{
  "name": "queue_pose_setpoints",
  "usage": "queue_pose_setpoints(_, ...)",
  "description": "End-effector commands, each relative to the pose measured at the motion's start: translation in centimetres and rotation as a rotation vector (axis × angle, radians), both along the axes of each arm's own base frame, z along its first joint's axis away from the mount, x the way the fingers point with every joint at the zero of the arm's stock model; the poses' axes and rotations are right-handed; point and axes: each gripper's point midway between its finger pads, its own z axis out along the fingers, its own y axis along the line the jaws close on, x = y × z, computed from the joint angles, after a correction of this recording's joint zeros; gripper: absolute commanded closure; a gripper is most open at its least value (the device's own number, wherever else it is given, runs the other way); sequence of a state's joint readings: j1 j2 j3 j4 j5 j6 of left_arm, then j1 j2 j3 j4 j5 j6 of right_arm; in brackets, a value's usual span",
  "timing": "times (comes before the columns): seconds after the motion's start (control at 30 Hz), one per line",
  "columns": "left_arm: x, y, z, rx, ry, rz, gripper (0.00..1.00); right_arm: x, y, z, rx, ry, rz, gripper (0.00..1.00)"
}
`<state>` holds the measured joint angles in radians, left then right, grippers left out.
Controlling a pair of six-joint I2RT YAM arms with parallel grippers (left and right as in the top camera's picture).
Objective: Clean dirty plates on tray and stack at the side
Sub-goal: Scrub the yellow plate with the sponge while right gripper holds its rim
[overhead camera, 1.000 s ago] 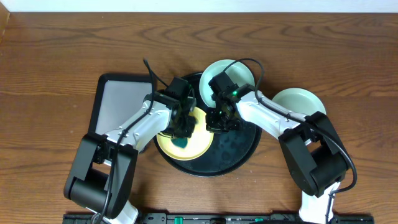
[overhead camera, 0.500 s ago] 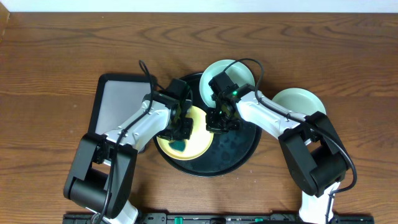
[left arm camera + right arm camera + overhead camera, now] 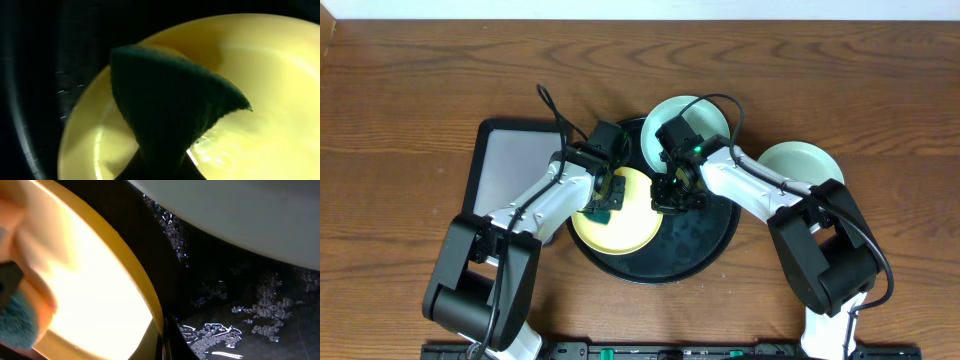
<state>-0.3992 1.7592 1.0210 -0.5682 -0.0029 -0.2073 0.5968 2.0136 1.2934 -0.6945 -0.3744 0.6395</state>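
The pale yellow plate (image 3: 620,222) lies on the left part of the round black tray (image 3: 705,238). My left gripper (image 3: 603,198) is shut on a dark green sponge (image 3: 603,213) and presses it onto the plate's far left part. In the left wrist view the sponge (image 3: 170,100) covers part of the yellow plate (image 3: 270,75). My right gripper (image 3: 672,196) is shut on the yellow plate's right rim (image 3: 150,300). One mint-green plate (image 3: 685,120) lies at the tray's far edge. The other mint-green plate (image 3: 800,165) lies on the table right of the tray.
A rectangular black tray with a grey inside (image 3: 510,175) lies left of the round tray, under my left arm. The round tray's surface is wet with droplets (image 3: 240,310). Bare wood tabletop (image 3: 880,100) surrounds everything.
My left gripper has drawn the sponge from the near part of the yellow plate toward its far left edge. The right gripper and the plates have not moved.
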Motion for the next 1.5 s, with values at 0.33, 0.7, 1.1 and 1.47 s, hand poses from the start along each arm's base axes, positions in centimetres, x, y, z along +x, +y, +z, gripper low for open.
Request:
queue_pose_setpoints(0.33,-4.8,-3.6,-0.1,-0.227,0.218,-0.154,0.92,0.4,-0.1,-0.3,-0.002,0.004,-0.007,0.99)
queue_pose_setpoints(0.7,-0.3,0.3,0.0,-0.106,0.068,0.015,0.93,0.4,-0.1,-0.3,-0.002,0.004,-0.008,0.99)
queue_pose_setpoints(1.1,-5.2,-3.3,0.6,-0.3,0.288,-0.023,0.93,0.4,-0.2,-0.3,-0.001,0.004,-0.009,0.99)
queue_pose_setpoints(1.47,0.7,-1.1,0.6,-0.198,0.05,0.078,0.93,0.5,-0.2,-0.2,0.001,0.006,-0.01,0.99)
